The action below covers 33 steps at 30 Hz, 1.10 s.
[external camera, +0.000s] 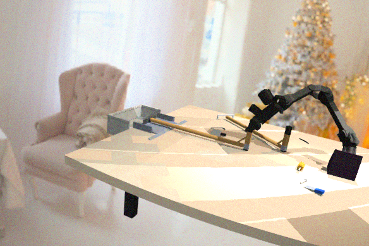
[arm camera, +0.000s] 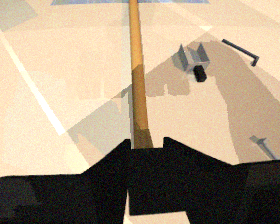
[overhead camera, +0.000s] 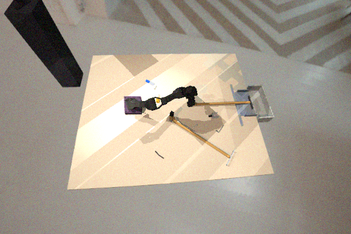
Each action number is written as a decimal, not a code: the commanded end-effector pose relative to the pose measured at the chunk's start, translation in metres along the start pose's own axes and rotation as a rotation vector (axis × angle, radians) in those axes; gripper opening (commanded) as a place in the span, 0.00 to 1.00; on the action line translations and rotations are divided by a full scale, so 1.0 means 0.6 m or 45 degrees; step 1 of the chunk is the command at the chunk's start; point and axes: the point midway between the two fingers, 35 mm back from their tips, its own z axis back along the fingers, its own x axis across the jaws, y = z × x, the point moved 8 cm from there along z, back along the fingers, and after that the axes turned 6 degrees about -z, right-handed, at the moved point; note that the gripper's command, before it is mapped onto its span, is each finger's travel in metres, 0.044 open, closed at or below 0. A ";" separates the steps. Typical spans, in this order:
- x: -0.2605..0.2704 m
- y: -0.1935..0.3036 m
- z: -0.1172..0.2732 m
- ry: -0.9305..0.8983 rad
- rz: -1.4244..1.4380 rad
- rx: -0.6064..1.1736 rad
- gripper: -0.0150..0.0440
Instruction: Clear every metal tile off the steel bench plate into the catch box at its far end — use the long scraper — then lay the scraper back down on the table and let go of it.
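Observation:
My gripper (overhead camera: 191, 104) (external camera: 249, 131) (arm camera: 147, 145) is shut on the upright grip of the long scraper (overhead camera: 222, 103) (external camera: 189, 131) (arm camera: 137, 75). Its wooden handle runs straight out from the gripper to the plate. The scraper's dark head (overhead camera: 252, 104) is at the plate's far end, by the mouth of the catch box. The blue-grey steel bench plate (overhead camera: 244, 109) (external camera: 158, 127) has low dark side rails. No tile can be made out on it. The grey catch box (overhead camera: 265, 119) (external camera: 118, 125) stands beyond it; its contents are too blurred to tell.
A second long-handled tool (overhead camera: 201, 139) (external camera: 235, 123) with a pale frame head lies beside the scraper. A grey clip (overhead camera: 214, 115) (arm camera: 195, 60) and an angled rod (arm camera: 241, 51) lie between them. A blue-handled item (overhead camera: 148, 81) (external camera: 319, 191), yellow item (external camera: 301, 166) and black strip (overhead camera: 159, 154) lie nearer the base.

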 end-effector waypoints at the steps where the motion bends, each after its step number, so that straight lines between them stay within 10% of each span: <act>1: 0.002 -0.009 -0.004 -0.007 0.002 -0.010 0.25; 33: 0.004 -0.019 -0.017 -0.002 0.000 -0.007 0.25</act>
